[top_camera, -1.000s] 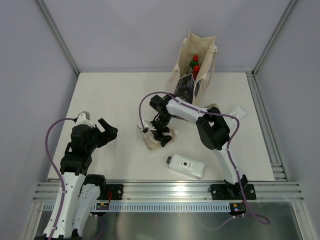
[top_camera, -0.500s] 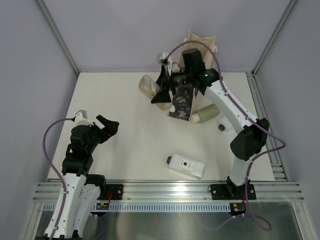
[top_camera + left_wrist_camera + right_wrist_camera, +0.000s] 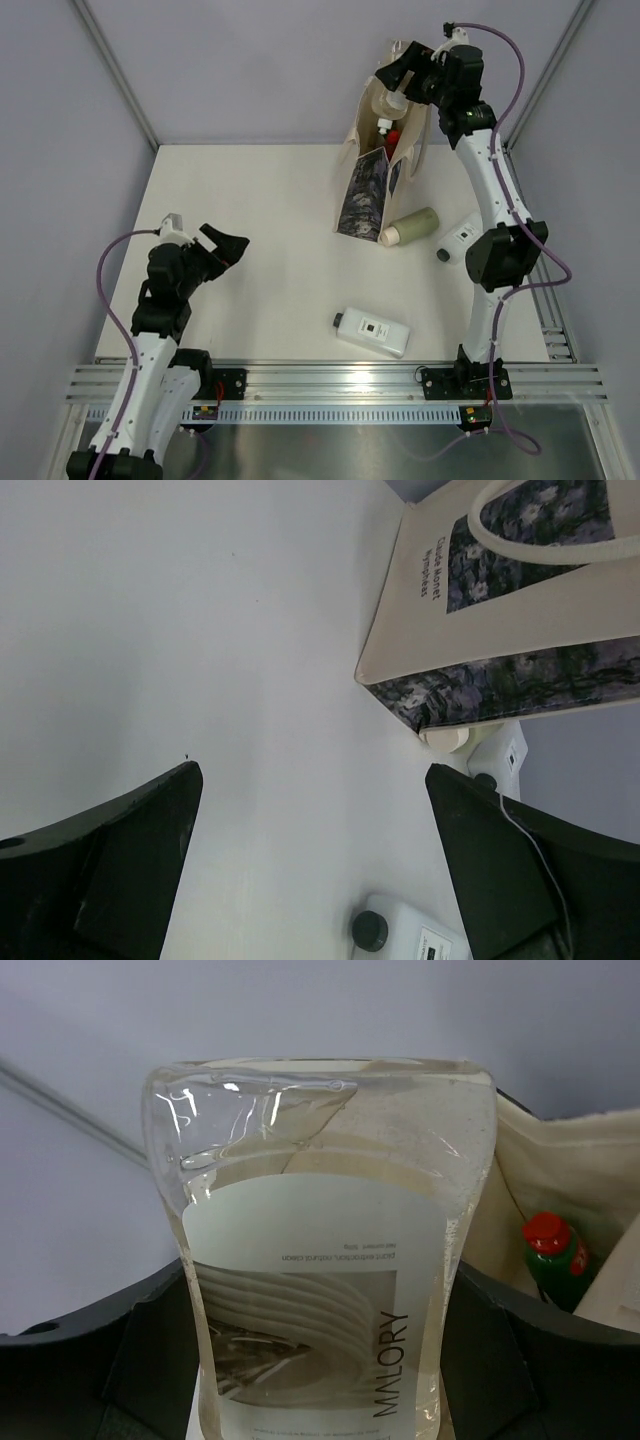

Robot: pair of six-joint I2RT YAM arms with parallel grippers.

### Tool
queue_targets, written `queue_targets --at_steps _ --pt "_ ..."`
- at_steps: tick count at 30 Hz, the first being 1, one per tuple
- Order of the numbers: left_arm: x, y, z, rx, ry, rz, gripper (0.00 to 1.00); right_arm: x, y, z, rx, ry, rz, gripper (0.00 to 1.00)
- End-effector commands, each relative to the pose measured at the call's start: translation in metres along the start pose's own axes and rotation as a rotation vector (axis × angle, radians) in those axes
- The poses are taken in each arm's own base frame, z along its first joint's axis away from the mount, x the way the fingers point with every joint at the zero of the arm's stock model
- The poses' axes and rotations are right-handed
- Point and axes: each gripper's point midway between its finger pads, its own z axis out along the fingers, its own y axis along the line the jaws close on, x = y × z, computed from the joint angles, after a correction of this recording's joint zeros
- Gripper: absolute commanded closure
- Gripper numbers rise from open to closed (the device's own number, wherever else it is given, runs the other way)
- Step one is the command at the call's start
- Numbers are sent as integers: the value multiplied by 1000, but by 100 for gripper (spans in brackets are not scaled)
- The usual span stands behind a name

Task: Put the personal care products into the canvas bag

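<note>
At the table's [image 3: 260,200] 12 o'clock, the right hand [image 3: 406,82] pinches a clear bottle [image 3: 320,1250] above the canvas bag [image 3: 372,190]. At 8 o'clock, the left hand [image 3: 226,248] is spread wide.

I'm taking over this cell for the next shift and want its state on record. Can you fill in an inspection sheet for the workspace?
Surface: white table, no spills seen.
Job's things: canvas bag upright at the rear, red-capped bottle inside it. Clear bottle held at the bag's mouth. Green cylinder lying by the bag's base. White bottle lying near the front, second white bottle right of the cylinder.
Clutter: nothing seen.
Grippers: left gripper open and empty. Right gripper closed on the clear bottle.
Cables: left purple cable and right purple cable loop free.
Surroundings: grey walls, metal rail at the front.
</note>
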Motion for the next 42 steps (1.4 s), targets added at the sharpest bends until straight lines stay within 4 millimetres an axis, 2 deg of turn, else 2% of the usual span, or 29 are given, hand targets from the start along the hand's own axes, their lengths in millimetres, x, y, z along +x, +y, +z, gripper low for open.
queue_targets --at_steps 1,3,6,7,8,10,16,18,19,21,22,23,24,25,26,27,28,29,30,31,33,34,35,36,37,38,39,40,42 --pt "4 -32 5 144 88 53 1 -11 -1 22 65 -105 58 100" --pt "10 -40 6 175 128 93 1 4 -11 32 68 -72 55 97" --pt "22 -56 6 206 181 231 1 12 -12 33 48 -46 24 72" --pt "24 -60 7 221 183 310 1 19 -9 32 20 -28 10 50" --pt "36 -70 5 264 217 364 1 14 -3 26 4 -34 -15 34" --pt "43 -80 7 299 233 435 1 17 2 20 -26 -5 -85 1" --pt "83 -111 1 514 288 762 1 6 6 -10 -25 49 -243 0" --pt "102 -121 -6 593 320 849 1 2 16 -25 -75 71 -295 0" --pt "110 -125 -7 643 329 921 1 10 19 -32 -117 108 -299 1" --pt "131 -135 -15 735 367 1014 1 8 35 -53 -220 130 -373 0" --pt "141 -135 -12 765 386 1092 1 16 37 -60 -253 165 -376 0" --pt "151 -146 -18 816 398 1137 1 11 45 -71 -270 151 -417 0" --pt "158 -146 -18 833 421 1171 1 12 49 -77 -299 161 -433 1" --pt "176 -146 -18 879 464 1236 1 17 56 -90 -352 188 -454 0" --pt "179 -156 -19 912 462 1265 1 19 58 -95 -369 201 -467 1" --pt "187 -156 -19 930 487 1295 1 22 60 -101 -395 211 -501 1" --pt "195 -157 -20 973 500 1347 1 33 60 -108 -420 255 -488 0" --pt "209 -162 -20 1010 527 1382 1 30 62 -119 -429 250 -517 0" --pt "217 -161 -20 1029 550 1407 1 34 63 -125 -441 259 -522 0" --pt "228 -163 -26 1098 568 1452 1 50 56 -132 -461 303 -494 0" --pt "247 -161 -24 1145 624 1497 1 54 55 -151 -477 305 -515 1" --pt "255 -161 -25 1193 631 1531 1 72 45 -157 -479 349 -483 1" --pt "264 -162 -28 1228 647 1552 1 73 46 -167 -483 345 -509 1" --pt "276 -159 -24 1255 684 1588 1 87 35 -173 -473 381 -480 1" --pt "286 -158 -27 1281 709 1604 1 88 35 -181 -466 381 -483 0" --pt "300 -146 -24 1282 781 1619 1 90 31 -185 -460 387 -481 0" --pt "305 -154 -25 1323 774 1637 1 100 24 -190 -452 411 -451 0" --pt "311 -152 -24 1335 795 1644 1 101 28 -197 -459 407 -455 0" --pt "327 -140 -20 1349 859 1664 1 107 12 -206 -422 417 -425 0"
